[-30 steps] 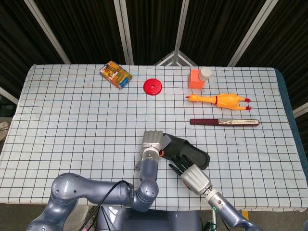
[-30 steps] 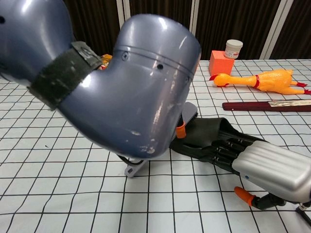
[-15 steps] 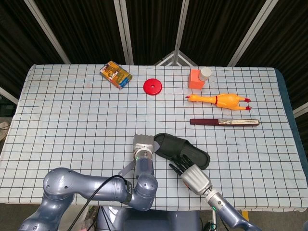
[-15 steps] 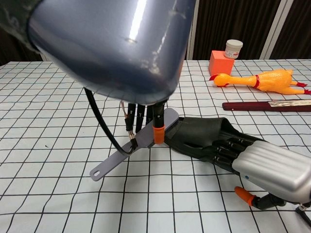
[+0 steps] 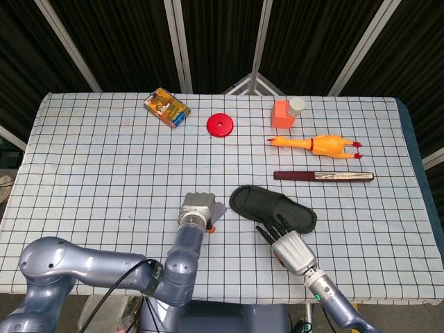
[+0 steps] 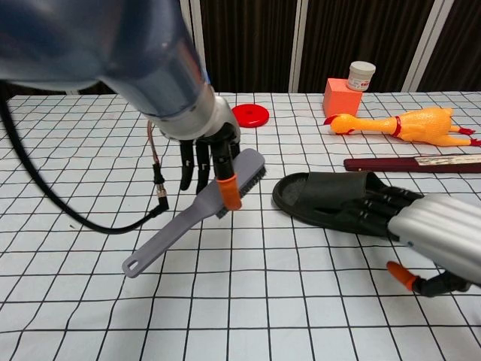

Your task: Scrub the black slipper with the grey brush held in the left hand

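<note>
left hand (image 6: pixel 207 154), hanging from the big grey-blue arm, held the grey plastic long-handled brush (image 6: pixel 197 213) pinched between its dark fingers and an orange-tipped thumb, clear of the cloth in the chest view. the brush was tilted: its bristled head lay up and toward the slipper, and its handle end with the hanging hole sloped down toward the near edge. the bristles stood just beside the slipper's rounded toe, apart from it and not touching.

right hand (image 6: pixel 432 241), silver-backed with black fingers, had its fingers at the heel end of the black rubber slide slipper (image 6: pixel 334 200), which lay flat; whether it was holding the slipper or had let it go, and how hard it pressed, if at all, could not be told. the slipper lay sole down on the white checked tablecloth (image 5: pixel 104 166) near the front edge, right of centre in the head view, toe pointing toward the left hand.

the scrubbing being over, i judged the brush should move away from the slipper to the left. the right hand would need to withdraw clear, since a sideways push could slide the slipper on the cloth. the grip sat near the brush neck, so the long handle might lever against the thumb.

further back lay a dark red sheathed knife (image 5: pixel 323 176), a yellow rubber chicken (image 5: pixel 316 144), an orange box (image 5: pixel 281 114) and a red disc (image 5: pixel 220 125), all well apart from the work.
</note>
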Controlling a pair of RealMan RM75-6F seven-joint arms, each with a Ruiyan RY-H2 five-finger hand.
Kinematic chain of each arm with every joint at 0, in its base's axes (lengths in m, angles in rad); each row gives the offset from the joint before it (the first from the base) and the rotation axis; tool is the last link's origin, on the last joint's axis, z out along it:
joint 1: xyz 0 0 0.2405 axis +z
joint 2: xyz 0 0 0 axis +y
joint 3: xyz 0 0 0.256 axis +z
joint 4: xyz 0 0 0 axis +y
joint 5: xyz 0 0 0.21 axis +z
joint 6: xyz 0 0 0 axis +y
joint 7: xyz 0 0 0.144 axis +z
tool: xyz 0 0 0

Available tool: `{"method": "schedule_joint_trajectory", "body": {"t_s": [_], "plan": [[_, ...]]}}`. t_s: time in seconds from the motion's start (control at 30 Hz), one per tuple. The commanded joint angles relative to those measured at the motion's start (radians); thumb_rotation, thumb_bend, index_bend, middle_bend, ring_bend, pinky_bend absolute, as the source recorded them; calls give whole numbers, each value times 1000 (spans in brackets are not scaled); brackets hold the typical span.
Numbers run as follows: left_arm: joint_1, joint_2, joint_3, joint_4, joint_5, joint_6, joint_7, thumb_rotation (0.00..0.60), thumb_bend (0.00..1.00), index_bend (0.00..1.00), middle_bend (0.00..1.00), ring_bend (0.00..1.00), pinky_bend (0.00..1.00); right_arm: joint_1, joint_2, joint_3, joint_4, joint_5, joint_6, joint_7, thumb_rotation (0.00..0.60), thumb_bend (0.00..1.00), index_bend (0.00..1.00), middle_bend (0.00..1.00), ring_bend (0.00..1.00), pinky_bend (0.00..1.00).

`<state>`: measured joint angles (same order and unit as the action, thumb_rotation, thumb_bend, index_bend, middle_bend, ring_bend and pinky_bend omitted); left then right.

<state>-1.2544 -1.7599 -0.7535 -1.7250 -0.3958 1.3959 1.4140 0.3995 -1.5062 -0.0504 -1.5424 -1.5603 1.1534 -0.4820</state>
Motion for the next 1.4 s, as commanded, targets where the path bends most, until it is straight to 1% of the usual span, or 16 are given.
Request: {"method": "schedule_joint_trajectory", "body": {"t_s": [0.03,0.1,0.23,0.3,0.4,0.43,0.5,0.6,0.77,0.9,1.0,1.07,1.17,1.27,1.33,1.4], "plan": [[131,118,85,-135,41,-76,-17,600,612,719,803,678,609,-40,79,30,-34,-13,103,79,600,618,0,15,0,11],[182,172,120,-171,46,-118,-23,600,611,719,803,678,609,-58,122,38,-53,-17,145,94,600,617,0,13,0,11],[250,258,180,-195,48,-206,-27,600,611,720,807,679,609,-92,196,47,-89,-4,201,92,600,616,0,13,0,10],[271,289,211,-187,45,-250,-21,600,611,721,810,679,608,-105,220,47,-102,1,217,97,600,616,0,13,0,9],[292,321,269,-138,41,-323,-12,600,612,721,811,679,608,-129,251,46,-109,10,243,112,600,617,0,13,0,3],[294,324,285,-118,36,-343,-10,600,612,721,811,679,607,-134,258,47,-109,13,250,116,600,617,0,13,0,1],[297,330,299,-85,15,-392,-16,600,611,721,811,679,607,-142,269,50,-112,15,261,124,600,617,0,13,0,1],[288,350,323,-46,-49,-462,2,600,612,721,811,679,607,-148,278,53,-111,19,265,127,600,616,0,13,0,0],[237,360,402,15,-148,-495,79,600,612,721,810,679,607,-152,278,49,-106,25,251,125,600,616,0,13,0,0],[227,358,434,32,-136,-522,81,600,611,721,811,679,605,-153,272,50,-96,30,242,133,600,616,0,13,0,0],[223,366,454,19,-91,-532,72,600,602,711,792,670,600,-153,270,52,-87,32,237,137,600,616,0,13,0,0],[217,370,473,6,-49,-524,60,600,540,670,750,646,583,-155,271,55,-83,33,239,144,600,616,0,13,0,0],[209,370,493,-13,-11,-513,42,600,338,549,638,580,525,-156,272,56,-78,33,236,154,600,616,0,13,0,0],[204,377,507,-30,6,-527,29,600,188,439,531,493,481,-158,273,55,-73,33,233,163,600,616,0,13,0,0],[201,384,518,-40,26,-542,20,600,139,385,473,445,457,-159,276,56,-71,33,233,170,600,616,0,13,0,0],[197,389,528,-46,43,-548,14,600,112,349,420,405,434,-160,279,56,-72,31,234,175,600,616,0,13,0,0]]}}
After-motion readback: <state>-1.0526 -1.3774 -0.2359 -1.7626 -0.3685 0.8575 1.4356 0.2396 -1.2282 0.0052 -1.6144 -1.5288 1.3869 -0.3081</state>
